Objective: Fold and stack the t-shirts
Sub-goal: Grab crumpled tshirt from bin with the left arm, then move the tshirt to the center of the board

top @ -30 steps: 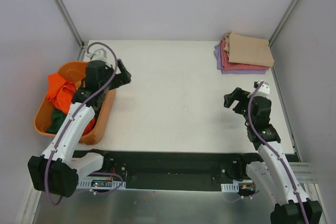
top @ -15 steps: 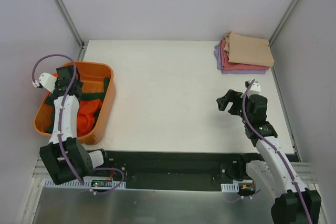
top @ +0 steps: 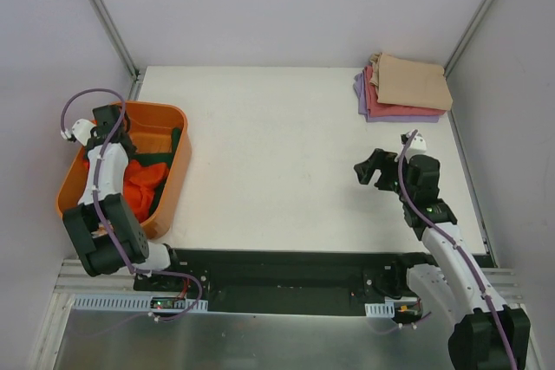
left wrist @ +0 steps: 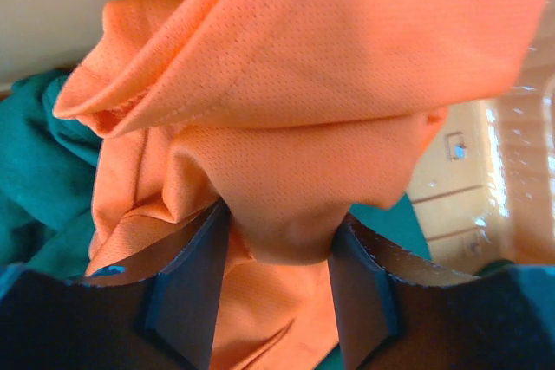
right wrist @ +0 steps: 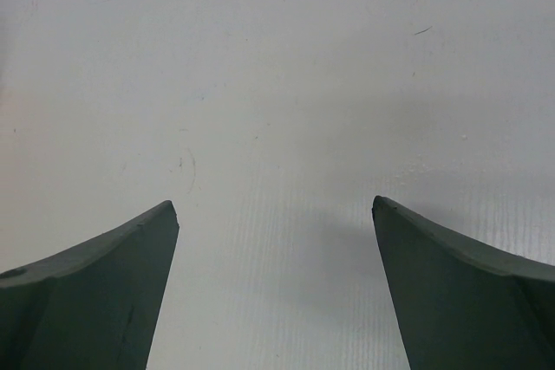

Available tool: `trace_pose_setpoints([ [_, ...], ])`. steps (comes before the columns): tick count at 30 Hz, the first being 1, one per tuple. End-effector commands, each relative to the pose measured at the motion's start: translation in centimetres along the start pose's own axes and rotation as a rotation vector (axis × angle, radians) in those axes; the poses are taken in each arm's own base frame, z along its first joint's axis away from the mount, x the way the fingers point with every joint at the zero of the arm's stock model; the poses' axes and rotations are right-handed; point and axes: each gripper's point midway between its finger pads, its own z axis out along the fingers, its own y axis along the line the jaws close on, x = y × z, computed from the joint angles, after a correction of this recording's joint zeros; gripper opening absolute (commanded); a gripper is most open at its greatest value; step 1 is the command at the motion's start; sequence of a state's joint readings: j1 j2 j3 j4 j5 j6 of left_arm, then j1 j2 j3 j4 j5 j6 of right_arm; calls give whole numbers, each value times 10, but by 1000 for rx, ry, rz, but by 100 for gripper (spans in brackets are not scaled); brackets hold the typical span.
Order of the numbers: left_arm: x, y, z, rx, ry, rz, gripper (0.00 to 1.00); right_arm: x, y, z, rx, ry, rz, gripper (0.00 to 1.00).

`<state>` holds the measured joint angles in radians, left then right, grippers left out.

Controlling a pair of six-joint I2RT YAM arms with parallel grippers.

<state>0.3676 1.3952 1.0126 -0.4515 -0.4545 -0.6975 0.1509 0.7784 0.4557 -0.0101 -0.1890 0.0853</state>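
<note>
Tub (top: 181, 158) at left holds the orange t-shirt (left wrist: 329, 84), tangled with the green t-shirt (left wrist: 35, 153); your left gripper (left wrist: 277, 240) pinches one bunched fold, so a lift may drag both out or slip. Right gripper (right wrist: 273, 204) hangs wide, empty, over the table (right wrist: 277, 58).

This looks like a robotics lab test cell rather than a home. A white table (top: 286, 127) is boxed in by blank pale panels (top: 286, 6) on bare metal rails (top: 104, 13). At six o'clock a left arm (top: 102, 181) and a right arm (top: 442, 244) are bolted to a black mount (top: 286, 270) on a steel plate (top: 277, 344). Loose purple cables (top: 87, 92) trail past what may be small circuit boards (top: 165, 303).
</note>
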Motion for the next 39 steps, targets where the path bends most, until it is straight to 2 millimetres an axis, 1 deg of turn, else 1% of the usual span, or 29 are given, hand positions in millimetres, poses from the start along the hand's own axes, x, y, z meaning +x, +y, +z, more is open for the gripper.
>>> trace_pose_setpoints([
  [1,-19,-16,-36,153,-37,-65,43,-29,13,-6,-45,-96,-33,96],
  [2,-22,-16,-43,174,-51,-93,39,-28,12,-5,-43,-95,-31,96],
  [3,-26,-17,-49,196,-68,-105,32,-29,12,-5,-42,-95,-29,96],
  [5,-35,-20,-58,231,-97,-107,14,-27,13,-4,-49,-85,-29,96],
  [6,-39,-22,-63,246,-107,-102,2,-27,14,-4,-54,-81,-27,96],
  [7,-41,-23,-65,256,-113,-97,0,-26,15,-3,-58,-78,-27,96],
  [10,-51,-22,-72,257,-148,-91,0,-27,16,-4,-64,-77,-29,96],
  [12,-53,-28,-80,300,-144,-96,0,-27,17,-4,-68,-77,-31,96],
  [14,-59,-39,-94,384,-152,-94,0,-27,17,-5,-66,-79,-33,96],
  [16,-65,-54,-116,501,-158,-84,0,-28,17,-6,-66,-86,-35,96],
  [18,-77,-64,-144,614,-196,-89,0,-29,17,-8,-62,-93,-35,96],
  [20,-92,-73,-177,734,-255,-99,0,-30,16,-9,-59,-100,-37,96],
  [21,-102,-77,-197,802,-294,-102,0,-31,16,-10,-59,-102,-37,96],
  [24,-119,-93,-255,1001,-334,-62,0,-32,18,-12,-63,-113,-42,96],
  [27,-126,-114,-315,1222,-336,28,0,-32,17,-13,-59,-118,-41,96],
  [29,-124,-128,-351,1330,-346,103,0,-35,20,-15,-70,-125,-40,96],
  [31,-117,-144,-384,1420,-371,192,0,-35,20,-17,-72,-130,-43,96],
  [32,-118,-150,-406,1479,-398,235,0,-35,19,-17,-67,-136,-39,96],
  [33,-111,-157,-425,1544,-391,276,0,-36,19,-18,-65,-140,-42,96],
  [35,-104,-167,-463,1684,-357,337,0,-37,20,-20,-68,-148,-39,96],
  [36,-98,-174,-476,1744,-323,367,0,-38,20,-20,-69,-151,-41,96],
  [37,-95,-176,-494,1812,-297,390,0,-38,20,-21,-70,-152,-41,96],
  [38,-87,-179,-510,1878,-266,423,0,-38,20,-21,-69,-156,-43,96],
  [39,-78,-183,-520,1931,-228,456,0,-38,19,-22,-64,-159,-43,96],
])
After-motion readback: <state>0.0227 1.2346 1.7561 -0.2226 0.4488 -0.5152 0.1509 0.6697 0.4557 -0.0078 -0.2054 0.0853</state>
